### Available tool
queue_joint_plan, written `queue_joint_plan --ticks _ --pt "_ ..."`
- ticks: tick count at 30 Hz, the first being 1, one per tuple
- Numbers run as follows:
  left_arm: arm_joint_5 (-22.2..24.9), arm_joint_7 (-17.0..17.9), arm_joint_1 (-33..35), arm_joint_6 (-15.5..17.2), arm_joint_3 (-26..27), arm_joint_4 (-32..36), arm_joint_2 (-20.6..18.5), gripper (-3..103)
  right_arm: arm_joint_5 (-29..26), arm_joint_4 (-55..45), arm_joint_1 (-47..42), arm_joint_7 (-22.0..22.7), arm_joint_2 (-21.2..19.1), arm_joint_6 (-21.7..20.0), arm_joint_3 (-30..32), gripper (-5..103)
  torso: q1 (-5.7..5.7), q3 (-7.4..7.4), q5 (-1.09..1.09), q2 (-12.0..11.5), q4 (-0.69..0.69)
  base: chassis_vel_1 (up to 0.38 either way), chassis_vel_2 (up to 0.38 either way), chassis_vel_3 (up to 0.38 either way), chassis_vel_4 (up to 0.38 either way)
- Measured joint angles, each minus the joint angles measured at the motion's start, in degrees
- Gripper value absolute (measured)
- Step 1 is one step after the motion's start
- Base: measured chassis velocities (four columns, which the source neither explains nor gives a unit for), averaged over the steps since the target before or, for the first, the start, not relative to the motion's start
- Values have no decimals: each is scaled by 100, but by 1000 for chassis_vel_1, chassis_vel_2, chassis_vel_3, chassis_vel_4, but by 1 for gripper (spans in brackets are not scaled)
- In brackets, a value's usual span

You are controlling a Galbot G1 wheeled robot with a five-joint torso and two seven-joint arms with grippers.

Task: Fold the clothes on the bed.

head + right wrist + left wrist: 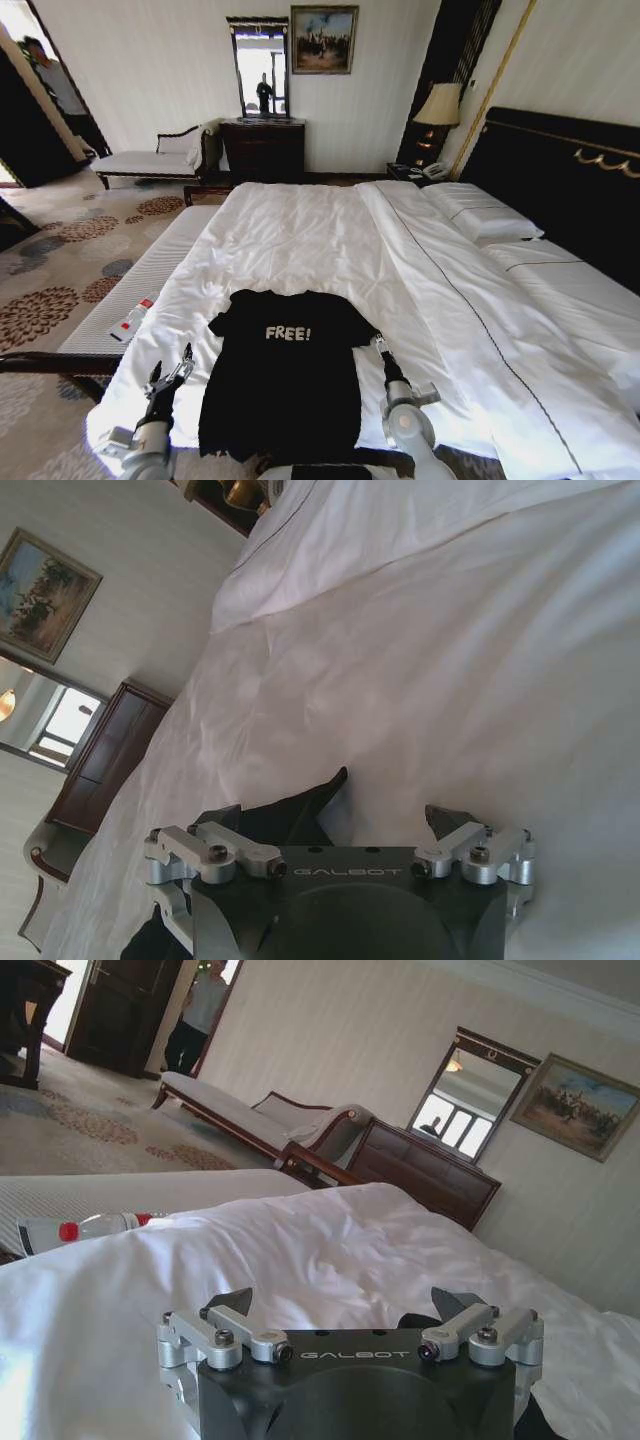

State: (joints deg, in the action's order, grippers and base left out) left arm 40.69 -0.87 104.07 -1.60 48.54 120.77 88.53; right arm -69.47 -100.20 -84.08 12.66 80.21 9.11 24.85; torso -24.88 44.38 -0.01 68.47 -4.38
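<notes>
The bed (330, 240) spreads wide under its white duvet (300, 230), and the black T-shirt (285, 375) lies flat at the near edge, lettering up, hem towards the robot. The left gripper (172, 372) hovers just beside its left edge and the right gripper (381, 349) by the right sleeve, both with jaws apart and holding nothing. The likely trouble is that a low pinch gathers duvet together with the thin shirt, dragging bedding into the fold; uneven grabs from the two sides could skew it.
</notes>
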Motion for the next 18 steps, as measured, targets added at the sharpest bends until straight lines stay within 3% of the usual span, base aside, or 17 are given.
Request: queue_joint_plan --ticks 18 --pt "-59 24 -248 76 -87 -172 -69 100 -80 664 364 -444 24 -46 -64 100 0 0 -1 0 -1 0 0 0 0"
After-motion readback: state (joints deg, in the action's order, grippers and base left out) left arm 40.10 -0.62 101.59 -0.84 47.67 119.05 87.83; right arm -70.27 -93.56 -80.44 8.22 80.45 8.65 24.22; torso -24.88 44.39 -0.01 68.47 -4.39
